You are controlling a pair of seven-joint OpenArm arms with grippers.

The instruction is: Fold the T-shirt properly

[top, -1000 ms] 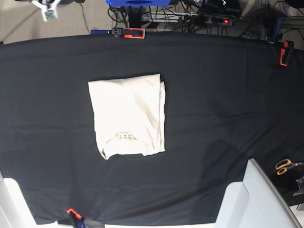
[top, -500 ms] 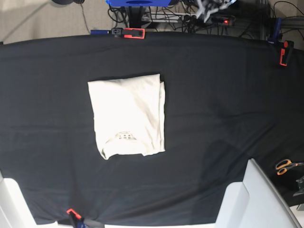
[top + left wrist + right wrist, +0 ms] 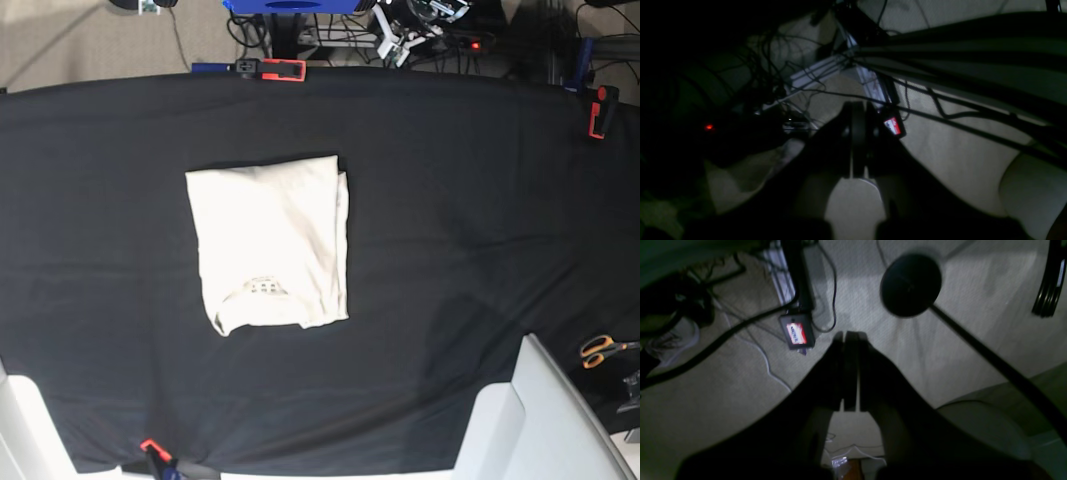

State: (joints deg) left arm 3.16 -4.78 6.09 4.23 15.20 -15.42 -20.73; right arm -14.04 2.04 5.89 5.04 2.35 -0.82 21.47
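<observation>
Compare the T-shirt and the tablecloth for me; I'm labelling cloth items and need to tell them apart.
The T-shirt is cream; the tablecloth is black. The T-shirt is small, folded into a compact rectangle in several layers; the tablecloth lies spread in one sheet over the whole table. The T-shirt lies loose, left of centre; the tablecloth is held at its edges by orange clamps. Both lie flat, with neither hand on them.

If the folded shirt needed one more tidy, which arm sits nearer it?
Probably the right: the T-shirt lies on the right arm's side of the black tablecloth. Both grippers, left and right, are shut and off the table.
</observation>
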